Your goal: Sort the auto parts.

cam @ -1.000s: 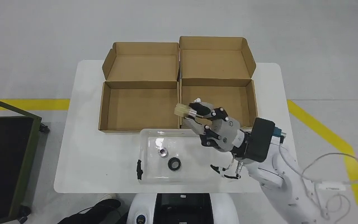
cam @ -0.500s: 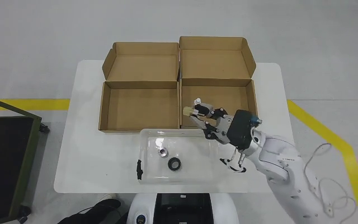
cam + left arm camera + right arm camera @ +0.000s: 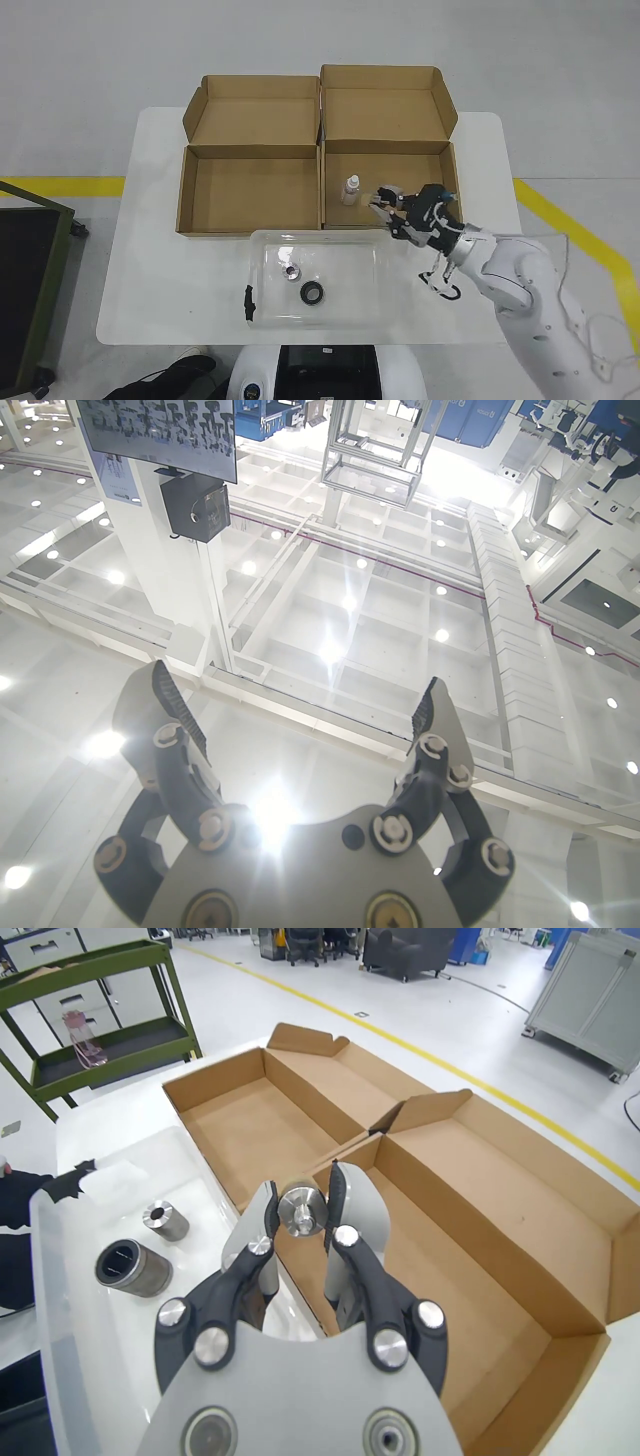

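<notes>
Just beyond the far edge of the clear tray (image 3: 265, 300), two open cardboard boxes lie side by side on the white table (image 3: 150, 250), their lids folded back away from the tray. The left box (image 3: 250, 190) lies beyond the tray's left part, and the right box (image 3: 420, 175) beyond its right part.

A small metal part with a tan end (image 3: 351, 187) is held in the right gripper, above the floor of the right box. The right gripper (image 3: 378, 201) hangs over the same box, just past the tray's far right corner. Its jaws are narrowly apart. The part sits between the fingertips. In the right wrist view the part (image 3: 302, 1215) lines up between the two fingers of the right gripper (image 3: 302, 1178), held by both.

Inside the tray, near its middle, stand two more parts: a small metal sleeve (image 3: 291, 270) and, just on the robot's side of it, a wider ring with a dark bore (image 3: 313, 293). A scrap of black tape (image 3: 248, 300) clings to the tray's left rim.

The left gripper (image 3: 296, 680) points up at the ceiling, jaws wide apart and holding nothing.
</notes>
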Controlling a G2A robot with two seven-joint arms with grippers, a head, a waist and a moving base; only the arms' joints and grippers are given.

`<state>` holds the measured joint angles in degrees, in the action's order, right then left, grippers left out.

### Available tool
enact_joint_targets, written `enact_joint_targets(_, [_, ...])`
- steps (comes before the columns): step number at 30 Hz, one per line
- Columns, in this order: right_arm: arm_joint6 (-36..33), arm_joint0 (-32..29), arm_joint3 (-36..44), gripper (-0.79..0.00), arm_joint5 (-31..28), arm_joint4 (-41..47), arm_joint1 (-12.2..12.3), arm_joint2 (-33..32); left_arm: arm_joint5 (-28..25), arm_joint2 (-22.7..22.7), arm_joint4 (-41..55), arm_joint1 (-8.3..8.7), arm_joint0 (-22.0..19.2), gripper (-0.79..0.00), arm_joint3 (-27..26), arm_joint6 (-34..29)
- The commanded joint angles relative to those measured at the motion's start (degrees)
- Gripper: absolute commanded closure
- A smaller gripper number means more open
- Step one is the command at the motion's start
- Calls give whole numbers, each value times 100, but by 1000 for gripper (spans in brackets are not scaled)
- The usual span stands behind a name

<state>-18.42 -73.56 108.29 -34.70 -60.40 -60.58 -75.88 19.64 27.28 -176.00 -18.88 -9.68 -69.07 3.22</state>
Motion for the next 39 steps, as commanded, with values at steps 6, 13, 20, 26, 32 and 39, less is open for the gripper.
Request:
enact_joint_targets(6, [-304,248,-519,0,58,-153,-13,166,0,0,0,0,0,-785,0,0])
enact_joint_targets(13, [-445,609,-1079,0,154,-420,-58,472,0,0,0,0,0,-785,0,0])
enact_joint_targets(20, [-461,1023,-1597,0,222,-614,-113,714,0,0,0,0,0,-785,0,0])
enact_joint_targets(26, [-556,1413,-2026,0,248,-789,-180,1010,0,0,0,0,0,-785,0,0])
enact_joint_targets(32, [-608,1732,-2403,0,296,-943,-250,1271,0,0,0,0,0,-785,0,0])
enact_joint_targets(39, [-615,1917,-2669,-135,379,-992,-311,1444,0,0,0,0,0,-785,0,0])
